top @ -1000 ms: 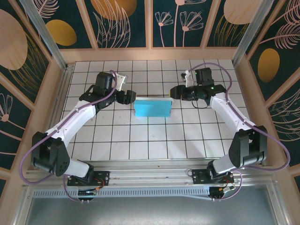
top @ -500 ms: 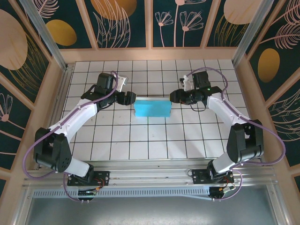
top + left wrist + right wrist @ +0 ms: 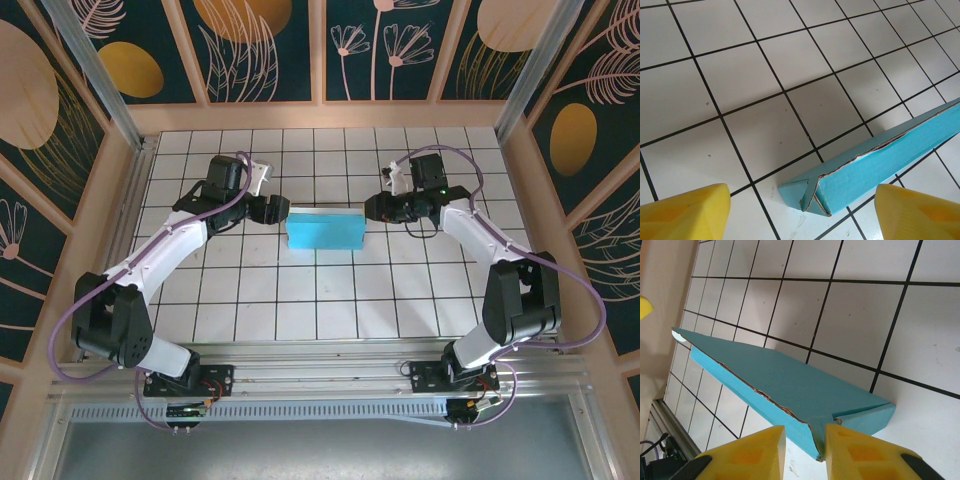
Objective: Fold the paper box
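Note:
The paper box (image 3: 324,230) lies on the white tiled table as a raised turquoise shape with closed ends. My left gripper (image 3: 279,209) sits at its left end. In the left wrist view the box's folded end (image 3: 815,192) lies between the two wide-apart yellow fingers (image 3: 685,215) without touching either; this gripper (image 3: 802,222) is open. My right gripper (image 3: 370,206) is at the box's right end. In the right wrist view the box (image 3: 800,385) has its near corner in the narrow gap of the gripper (image 3: 805,452), against the right finger (image 3: 865,455); the left finger stands apart.
The tiled table (image 3: 320,300) is walled by a wooden frame (image 3: 320,115) at the back and sides. An aluminium rail (image 3: 320,365) runs along the near edge by the arm bases. Bare tiles lie in front of the box.
The right gripper has edged down at the box's right end, with its arm swinging. The left arm shifted slightly at first. The box has stayed put.

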`<state>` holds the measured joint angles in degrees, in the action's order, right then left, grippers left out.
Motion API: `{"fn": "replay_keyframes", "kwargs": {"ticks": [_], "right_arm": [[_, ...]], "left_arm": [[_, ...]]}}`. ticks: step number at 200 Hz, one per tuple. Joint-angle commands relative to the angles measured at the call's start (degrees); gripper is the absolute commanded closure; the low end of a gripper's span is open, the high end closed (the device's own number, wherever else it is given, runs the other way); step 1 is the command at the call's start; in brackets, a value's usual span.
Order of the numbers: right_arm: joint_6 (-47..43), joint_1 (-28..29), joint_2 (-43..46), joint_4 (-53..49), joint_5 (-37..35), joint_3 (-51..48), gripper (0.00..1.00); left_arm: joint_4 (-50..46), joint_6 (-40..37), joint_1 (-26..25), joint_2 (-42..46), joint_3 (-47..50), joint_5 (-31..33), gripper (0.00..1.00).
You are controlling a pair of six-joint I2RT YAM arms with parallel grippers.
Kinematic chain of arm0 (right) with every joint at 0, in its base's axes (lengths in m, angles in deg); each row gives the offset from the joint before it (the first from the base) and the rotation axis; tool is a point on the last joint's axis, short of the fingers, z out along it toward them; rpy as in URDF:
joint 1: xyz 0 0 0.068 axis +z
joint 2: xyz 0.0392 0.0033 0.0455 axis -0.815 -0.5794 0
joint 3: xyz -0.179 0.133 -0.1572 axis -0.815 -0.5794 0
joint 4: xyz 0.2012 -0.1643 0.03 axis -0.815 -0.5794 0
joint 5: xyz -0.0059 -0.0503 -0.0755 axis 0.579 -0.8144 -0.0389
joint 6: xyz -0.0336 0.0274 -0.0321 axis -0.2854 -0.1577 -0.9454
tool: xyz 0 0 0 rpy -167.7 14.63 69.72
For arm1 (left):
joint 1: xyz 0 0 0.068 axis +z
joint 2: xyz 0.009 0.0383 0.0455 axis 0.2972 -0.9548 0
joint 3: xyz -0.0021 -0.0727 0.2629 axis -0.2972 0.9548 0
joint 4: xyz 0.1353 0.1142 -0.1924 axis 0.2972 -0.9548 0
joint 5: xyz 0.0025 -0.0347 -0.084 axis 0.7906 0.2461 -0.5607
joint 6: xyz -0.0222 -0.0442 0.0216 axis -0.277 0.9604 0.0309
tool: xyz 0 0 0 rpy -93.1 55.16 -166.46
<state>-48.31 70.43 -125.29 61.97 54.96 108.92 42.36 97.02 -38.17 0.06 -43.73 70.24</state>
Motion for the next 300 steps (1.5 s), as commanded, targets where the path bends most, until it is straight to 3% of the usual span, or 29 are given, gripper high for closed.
{"fn": "replay_keyframes", "kwargs": {"ticks": [1,39,53,72,140,168,300], "right_arm": [[-0.3,0.2,-0.7,1.2,-0.4,-1.2,0.75],[-0.4,0.3,-0.7,1.4,-0.5,-1.5,0.78],[-0.8,0.3,-0.7,0.9,-0.8,-1.6,0.72],[-1.2,0.3,-0.5,0.1,-0.9,-1.7,0.71],[-1.2,0.4,-0.1,0.9,-1.2,-1.9,0.85],[-1.4,0.4,0.3,0.7,-1.4,-2.1,0.87],[-1.2,0.5,0.7,0.7,-1.5,-1.8,0.88]], "left_arm": [[-0.4,1.1,0.3,-0.9,0.3,-1.8,0.24],[-0.2,1.3,0.3,-1.0,0.4,-1.8,0.25],[-0.2,1.3,0.3,-1.0,0.3,-1.8,0.25],[-0.1,1.4,0.4,-1.0,0.5,-1.7,0.25],[2.0,2.8,0.4,-1.1,1.1,-4.8,0.25],[1.4,4.2,0.3,-2.5,0.6,-3.8,0.39],[0.3,0.6,0.9,-8.5,-4.2,-6.6,0.58]]}}
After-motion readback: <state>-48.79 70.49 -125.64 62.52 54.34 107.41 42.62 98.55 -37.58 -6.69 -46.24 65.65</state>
